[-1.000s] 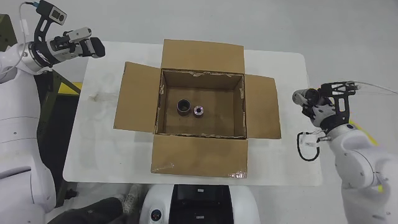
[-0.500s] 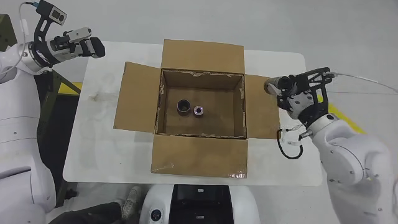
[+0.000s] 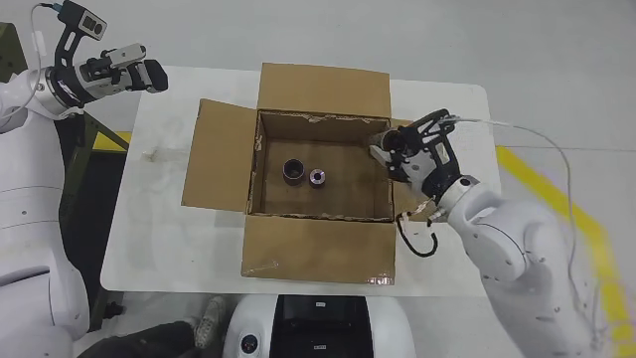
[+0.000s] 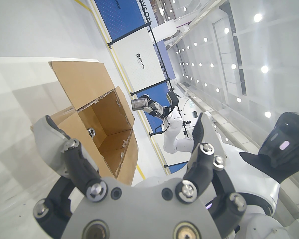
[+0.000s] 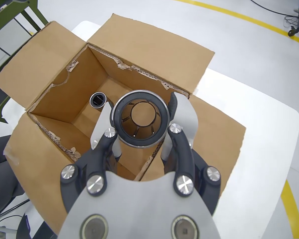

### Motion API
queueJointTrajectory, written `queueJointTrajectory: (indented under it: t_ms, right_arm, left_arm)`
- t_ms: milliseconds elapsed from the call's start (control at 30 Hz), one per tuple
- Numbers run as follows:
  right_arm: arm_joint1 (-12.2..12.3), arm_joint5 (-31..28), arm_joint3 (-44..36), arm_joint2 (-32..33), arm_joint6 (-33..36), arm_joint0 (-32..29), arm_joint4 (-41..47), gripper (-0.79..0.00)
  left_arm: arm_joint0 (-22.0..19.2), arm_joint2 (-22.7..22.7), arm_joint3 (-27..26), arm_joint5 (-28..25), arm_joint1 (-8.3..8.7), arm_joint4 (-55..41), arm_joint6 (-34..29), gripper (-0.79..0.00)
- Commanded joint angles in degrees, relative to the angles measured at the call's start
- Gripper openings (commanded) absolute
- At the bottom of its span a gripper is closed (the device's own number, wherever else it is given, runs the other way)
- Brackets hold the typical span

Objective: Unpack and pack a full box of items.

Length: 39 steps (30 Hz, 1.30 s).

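The open cardboard box (image 3: 224, 155) stands mid-table with all flaps spread. On its floor lie a dark ring (image 3: 294, 170) and a small metal part (image 3: 317, 176). My right gripper (image 3: 386, 147) hangs over the box's right wall, shut on a metal cylindrical sleeve with a dark rim (image 5: 140, 118). Below the right gripper (image 5: 140, 103), a dark round part (image 5: 98, 100) rests on the floor of the box (image 5: 149, 43). My left gripper (image 3: 149, 75) is off the table's far left corner, open and holding nothing. From the left gripper (image 4: 124, 128), the box (image 4: 84, 80) and a metal part (image 4: 91, 132) inside it show.
The white table (image 3: 169, 229) has bare surface left of the box and along the right edge (image 3: 477, 249). A green cart (image 5: 7, 13) stands beyond the table's left side. A yellow line (image 3: 556, 209) runs along the floor on the right.
My right gripper has moved left with the sleeve, from beyond the table's right edge to over the box's right wall. The left arm has stayed put.
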Motion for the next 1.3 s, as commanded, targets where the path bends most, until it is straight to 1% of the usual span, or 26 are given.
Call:
queueJointTrajectory:
  t_ms: [0,333,667,933,1267]
  right_arm:
    - [-0.1,0.2,0.5,-1.2,0.1,0.6,-0.1,-0.785]
    - [-0.6,0.5,4.2,-5.5,0.6,2.6,-0.2,-0.785]
    - [-1.4,0.8,9.5,-10.2,0.8,6.1,-0.4,-0.785]
    - [-2.4,2.3,16.2,-14.1,2.0,9.7,-0.2,-0.785]
    - [-3.9,4.6,23.8,-17.8,1.6,14.1,0.4,-0.785]
  left_arm:
    - [0.0,0.0,0.0,0.0,0.0,0.0,0.0,0.0]
    - [0.0,0.0,0.0,0.0,0.0,0.0,0.0,0.0]
    - [0.0,0.0,0.0,0.0,0.0,0.0,0.0,0.0]
    - [0.0,0.0,0.0,0.0,0.0,0.0,0.0,0.0]
    - [0.0,0.0,0.0,0.0,0.0,0.0,0.0,0.0]
